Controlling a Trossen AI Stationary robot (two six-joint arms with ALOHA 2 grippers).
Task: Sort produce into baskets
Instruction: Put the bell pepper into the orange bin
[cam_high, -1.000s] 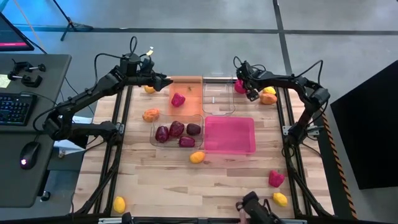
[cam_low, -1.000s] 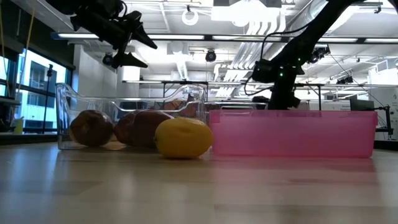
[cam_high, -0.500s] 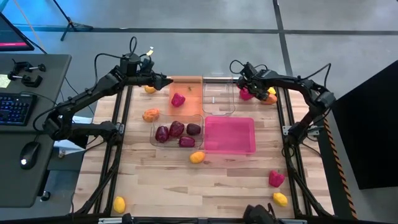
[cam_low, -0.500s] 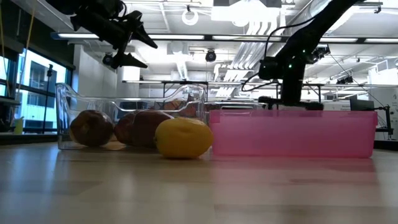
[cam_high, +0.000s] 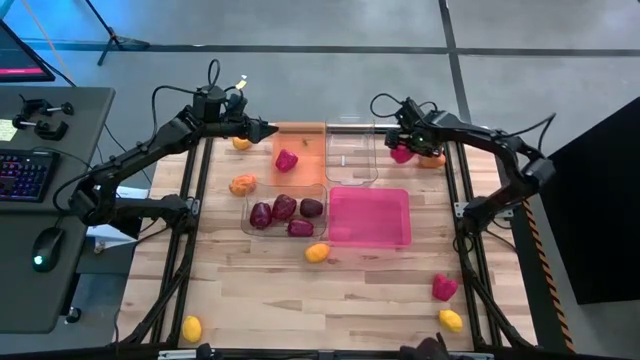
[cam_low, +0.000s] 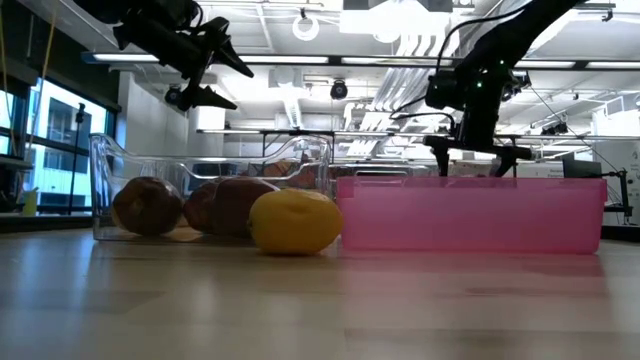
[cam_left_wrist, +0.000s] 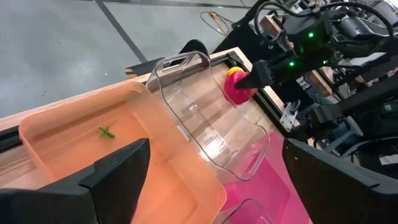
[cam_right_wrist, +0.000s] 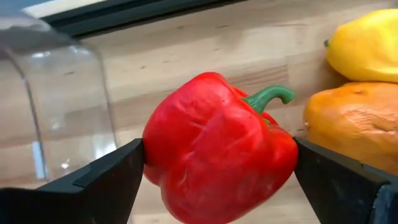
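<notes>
Between the fingers of my right claw (cam_right_wrist: 217, 180) sits a glossy red toy bell pepper (cam_right_wrist: 217, 155) with lobed sides and a curled green stem; the fingers stand wide and flank it on both sides, and I cannot tell whether they press it. It sits at the far right of the wooden desk (cam_high: 270, 300), just beside an empty clear plastic bin (cam_high: 351, 150). Next to the pepper lie a wrinkled orange fruit (cam_right_wrist: 345, 121) and a smooth yellow one (cam_right_wrist: 364, 43). My left claw (cam_high: 268, 130) hangs open at the far end of the translucent orange bin (cam_high: 300, 150), which holds one pink-red piece (cam_high: 287, 160). Nearer, a second clear bin (cam_high: 283, 212) holds four dark maroon pieces, beside the bright pink bin (cam_high: 369, 216).
</notes>
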